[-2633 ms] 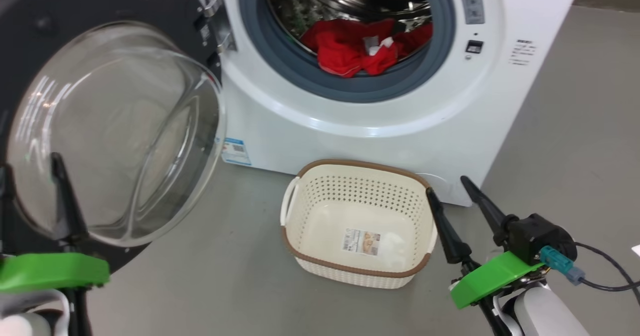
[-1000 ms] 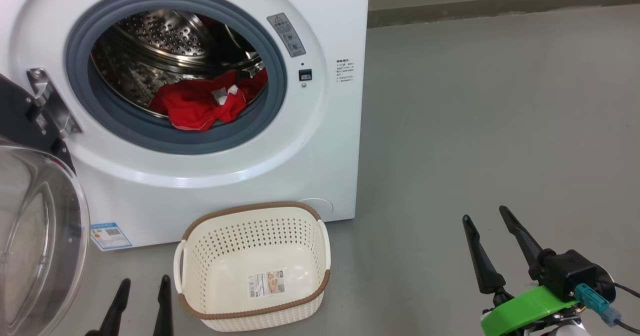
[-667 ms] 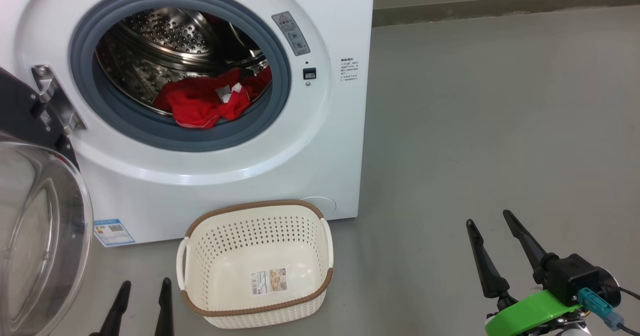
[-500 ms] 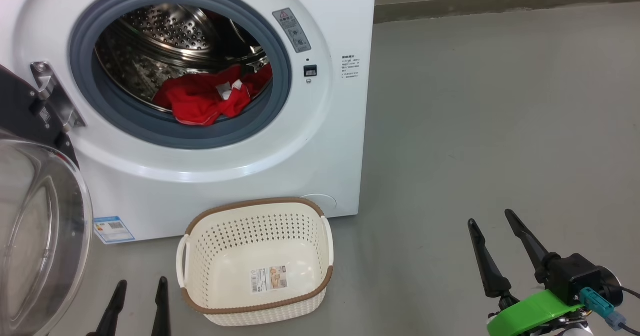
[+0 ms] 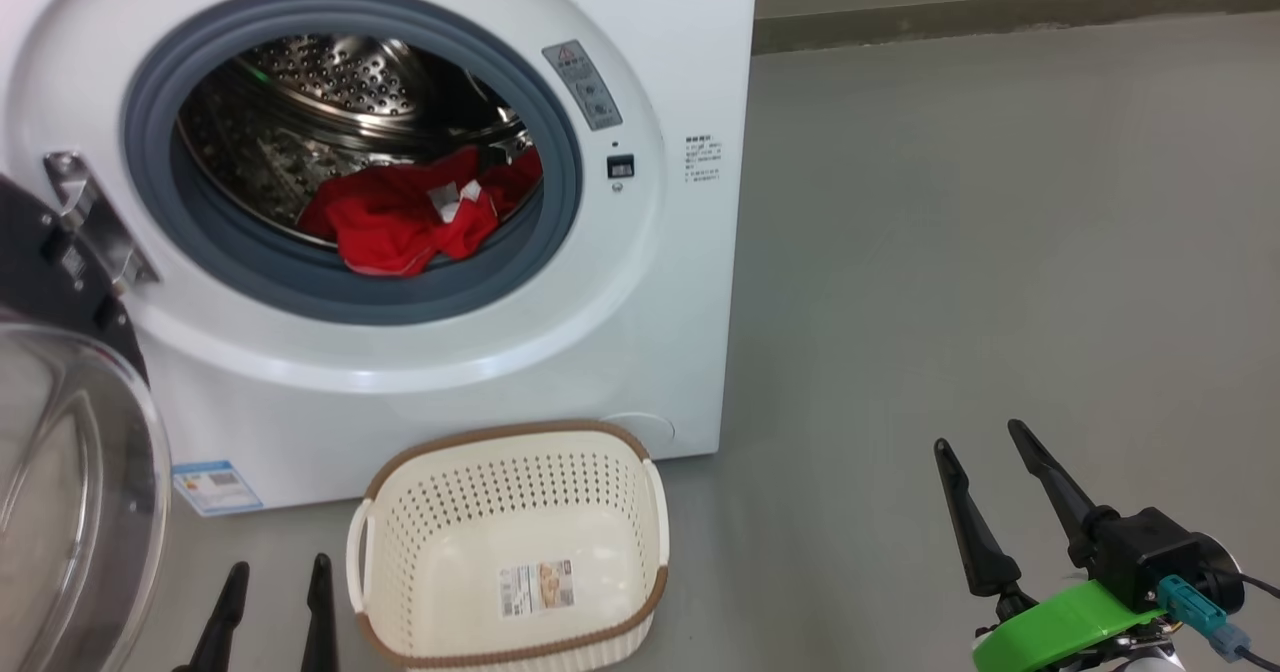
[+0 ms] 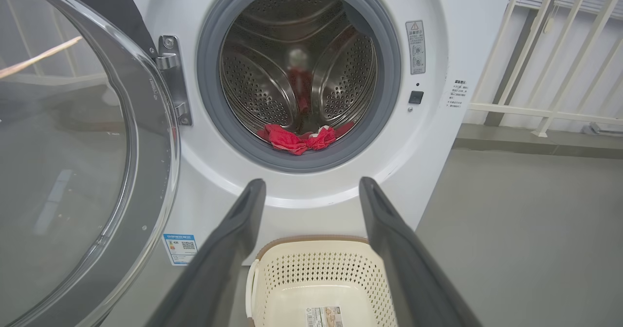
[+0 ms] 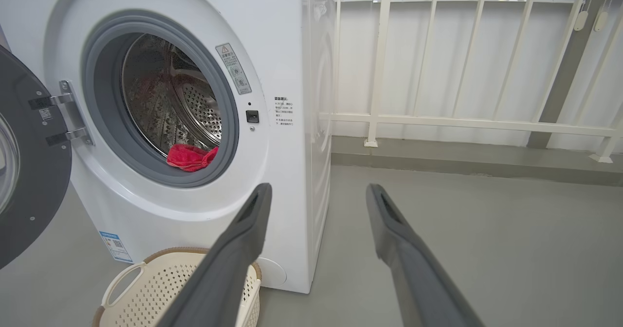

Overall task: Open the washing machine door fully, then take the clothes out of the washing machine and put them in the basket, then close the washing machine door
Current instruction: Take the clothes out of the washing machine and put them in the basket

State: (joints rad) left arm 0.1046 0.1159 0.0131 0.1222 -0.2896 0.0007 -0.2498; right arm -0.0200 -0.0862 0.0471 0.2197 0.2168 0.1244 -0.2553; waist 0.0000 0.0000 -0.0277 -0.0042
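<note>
Red clothes [image 5: 400, 227] crumpled in perf. steel drum [image 5: 330, 82] (cream basket [image 5: 500, 437] below) — left gripper [image 5: 280, 564] & right gripper [image 5: 978, 435] splayed, empty.

The washing machine door [image 5: 70, 472] stands open beside the white washing machine [image 5: 600, 352], red clothes [image 5: 400, 224] bunched in its drum. The cream basket [image 5: 500, 487] stands just before it.

Grey floor [image 5: 950, 252], white washing machine [image 5: 640, 352] standing on it, cream basket [image 5: 510, 542] just before it
</note>
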